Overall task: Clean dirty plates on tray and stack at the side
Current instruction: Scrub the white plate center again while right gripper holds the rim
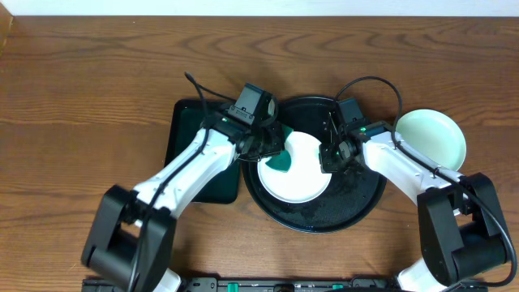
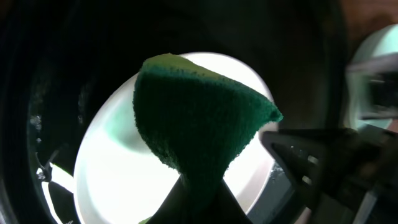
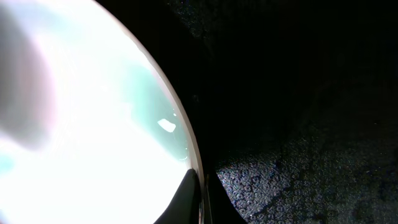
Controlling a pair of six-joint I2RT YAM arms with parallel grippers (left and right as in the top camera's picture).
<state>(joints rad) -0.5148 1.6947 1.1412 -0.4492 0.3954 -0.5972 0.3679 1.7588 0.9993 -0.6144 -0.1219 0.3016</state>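
sponge (image 2: 199,118) over plate (image 1: 300,174) | plate in tray (image 1: 357,207) | second plate (image 1: 434,138) outside

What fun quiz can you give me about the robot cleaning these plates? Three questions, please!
1. True or false: the left hand holds a green sponge.
2. Where does the mint plate lie, compared with the black tray? A inside it; B on the table to its right; C under it.
3. Fill in: the right hand pinches the white plate by its ____.
Key: 1 true; 2 B; 3 rim.
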